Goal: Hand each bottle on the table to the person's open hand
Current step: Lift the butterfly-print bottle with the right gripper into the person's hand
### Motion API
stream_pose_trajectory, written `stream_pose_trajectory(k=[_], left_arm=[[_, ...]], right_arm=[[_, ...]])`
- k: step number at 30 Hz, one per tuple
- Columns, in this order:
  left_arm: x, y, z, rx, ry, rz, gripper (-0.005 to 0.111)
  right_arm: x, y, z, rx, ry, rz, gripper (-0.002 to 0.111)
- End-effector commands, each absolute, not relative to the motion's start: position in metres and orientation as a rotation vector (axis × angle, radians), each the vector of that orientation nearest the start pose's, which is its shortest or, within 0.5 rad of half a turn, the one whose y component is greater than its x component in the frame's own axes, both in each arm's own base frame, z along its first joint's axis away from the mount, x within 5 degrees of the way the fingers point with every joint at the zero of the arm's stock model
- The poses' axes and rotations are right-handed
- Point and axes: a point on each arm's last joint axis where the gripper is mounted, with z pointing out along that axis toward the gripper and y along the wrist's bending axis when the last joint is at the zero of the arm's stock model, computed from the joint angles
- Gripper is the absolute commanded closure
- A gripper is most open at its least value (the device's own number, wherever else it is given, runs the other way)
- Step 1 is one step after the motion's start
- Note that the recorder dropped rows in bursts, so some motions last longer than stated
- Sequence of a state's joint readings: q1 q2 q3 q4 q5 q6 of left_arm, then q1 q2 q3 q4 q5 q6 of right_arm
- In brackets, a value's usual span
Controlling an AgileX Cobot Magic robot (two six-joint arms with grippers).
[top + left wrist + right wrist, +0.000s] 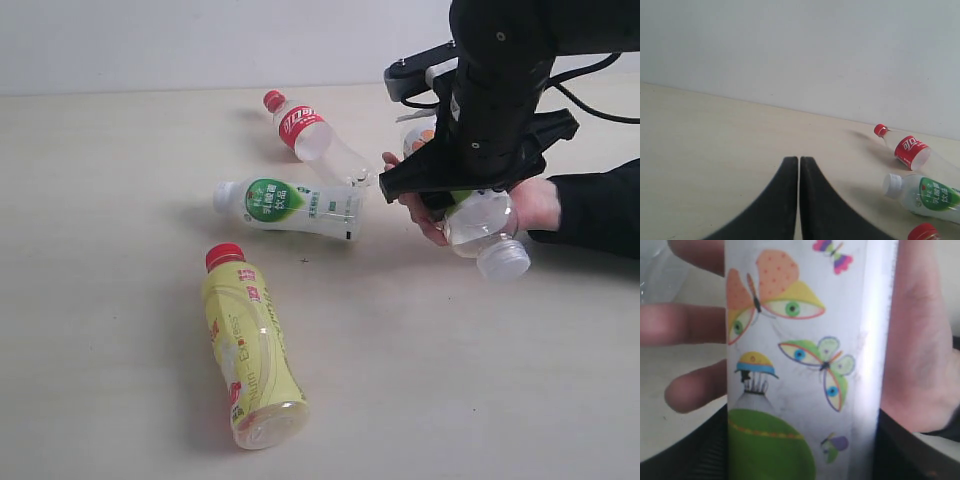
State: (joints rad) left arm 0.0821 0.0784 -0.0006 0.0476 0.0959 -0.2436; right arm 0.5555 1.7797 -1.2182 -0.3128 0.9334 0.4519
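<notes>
My right gripper [468, 192] is shut on the clear picture-label bottle [484, 222], whose white cap points toward the near table edge. In the right wrist view that bottle [800, 340] fills the space between the black fingers [892, 450], and the person's open hand [922, 340] lies right behind it. That hand [536, 202] reaches in from the right under the bottle. On the table [120, 150] lie the yellow bottle [250, 350], the green-white label bottle [290, 205] and the red label bottle [305, 132]. My left gripper [799, 165] is shut and empty above the table, left of the bottles.
The person's black sleeve [600, 205] rests along the right edge. A black cable [600, 100] hangs behind my right arm. A pale wall [200, 40] bounds the far side of the table. The red label bottle [910, 150] and green-white label bottle [927, 195] show in the left wrist view.
</notes>
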Motion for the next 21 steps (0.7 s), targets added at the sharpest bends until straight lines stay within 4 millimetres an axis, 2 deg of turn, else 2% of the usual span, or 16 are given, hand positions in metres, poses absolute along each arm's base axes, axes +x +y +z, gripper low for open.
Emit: stream_pose_trajectory(k=[1, 7, 11, 14, 19, 21], left_arm=[[0.0629, 0.0056, 0.2003, -0.239, 1.637, -0.087, 0.103], [0.0629, 0.0056, 0.2003, -0.239, 1.637, -0.087, 0.103], [0.0629, 0.0056, 0.2003, -0.239, 1.637, -0.087, 0.103], [0.0629, 0.0056, 0.2003, -0.239, 1.637, -0.087, 0.103], [0.0629, 0.0056, 0.2003, -0.239, 1.637, -0.087, 0.103], [0.0629, 0.0056, 0.2003, -0.239, 1.637, -0.087, 0.103]], right_arm=[[0.3104, 0.1645, 0.2104, -0.376, 2.808, -0.194, 0.108], [0.3104, 0.1645, 0.2104, -0.382, 2.808, -0.196, 0.108], [0.3104, 0.1645, 0.2104, -0.382, 2.808, -0.196, 0.096], [0.3104, 0.1645, 0.2104, -0.382, 2.808, -0.196, 0.08], [0.3104, 0.1645, 0.2104, -0.393, 2.807, -0.197, 0.04], [0.3104, 0.1644, 0.2105, -0.394, 2.806, -0.199, 0.031]])
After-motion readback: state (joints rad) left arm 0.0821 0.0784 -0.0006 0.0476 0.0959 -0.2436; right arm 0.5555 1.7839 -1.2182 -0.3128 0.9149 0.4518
